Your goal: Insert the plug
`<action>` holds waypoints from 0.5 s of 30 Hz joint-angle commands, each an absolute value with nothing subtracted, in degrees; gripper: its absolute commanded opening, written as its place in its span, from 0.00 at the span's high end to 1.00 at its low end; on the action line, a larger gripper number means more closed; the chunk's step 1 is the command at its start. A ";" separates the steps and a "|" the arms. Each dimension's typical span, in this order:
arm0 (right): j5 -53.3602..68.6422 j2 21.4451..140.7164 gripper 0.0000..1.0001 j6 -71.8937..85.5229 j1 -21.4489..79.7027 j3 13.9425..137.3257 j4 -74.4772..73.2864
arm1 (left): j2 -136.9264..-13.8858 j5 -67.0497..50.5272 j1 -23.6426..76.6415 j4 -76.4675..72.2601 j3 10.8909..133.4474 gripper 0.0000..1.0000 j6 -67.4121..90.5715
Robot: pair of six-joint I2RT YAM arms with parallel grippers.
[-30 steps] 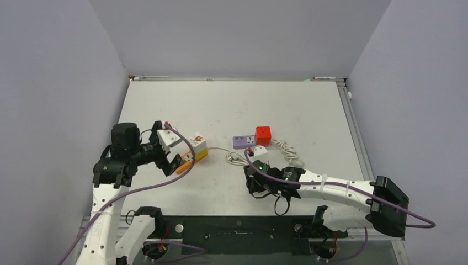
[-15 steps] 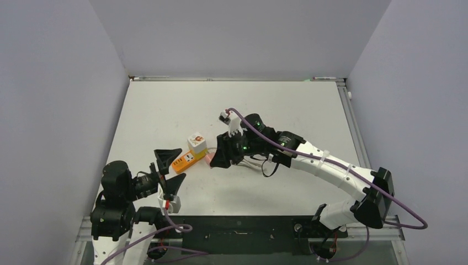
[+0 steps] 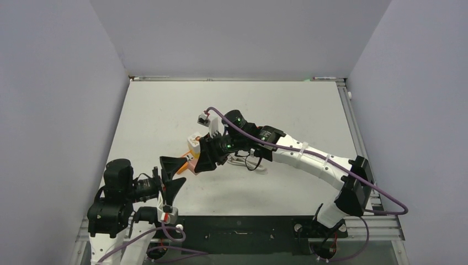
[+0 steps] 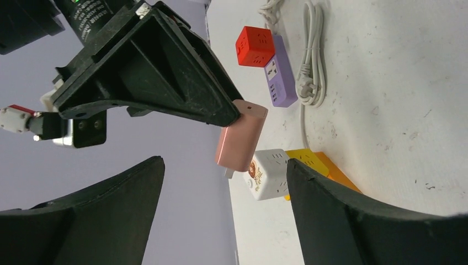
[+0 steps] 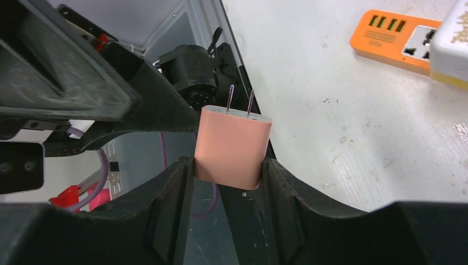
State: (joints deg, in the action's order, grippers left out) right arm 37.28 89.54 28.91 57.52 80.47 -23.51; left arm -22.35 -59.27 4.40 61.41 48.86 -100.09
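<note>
The plug [image 5: 232, 146], a pink charger block, is clamped in your right gripper [image 5: 227, 165], its two prongs pointing away from the wrist, held above the table [image 3: 248, 105]. In the right wrist view the orange power strip [image 5: 394, 41] lies at 2 o'clock from it, a white cube adapter [image 4: 267, 174] at its end. Your left gripper [image 3: 174, 175] stands open and empty, at 7 o'clock from the strip in the top view.
</note>
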 commanded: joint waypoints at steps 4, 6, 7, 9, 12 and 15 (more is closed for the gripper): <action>40.80 92.09 0.81 27.83 59.55 85.86 -20.11 | -25.79 -60.53 4.37 66.01 51.15 0.28 -105.14; 41.11 92.42 0.81 27.92 59.78 86.16 -19.65 | -26.32 -60.09 4.33 66.01 51.31 0.33 -105.18; 41.27 92.54 0.81 28.01 59.82 86.28 -19.42 | -26.44 -59.83 4.34 66.01 51.39 0.37 -105.09; 41.75 93.00 0.81 28.35 59.94 86.59 -19.00 | -26.64 -59.30 4.37 66.01 51.40 0.46 -104.78; 42.09 94.04 0.81 28.36 60.20 87.84 -19.44 | -26.86 -59.43 4.39 65.05 51.21 0.62 -103.44; 42.14 94.75 0.81 28.48 60.61 88.89 -19.54 | -26.61 -60.13 4.39 61.48 50.43 0.81 -99.35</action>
State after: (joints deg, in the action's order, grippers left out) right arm 40.45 93.97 28.93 59.59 85.06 -22.87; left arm -26.13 -57.74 4.38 65.47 49.04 -102.74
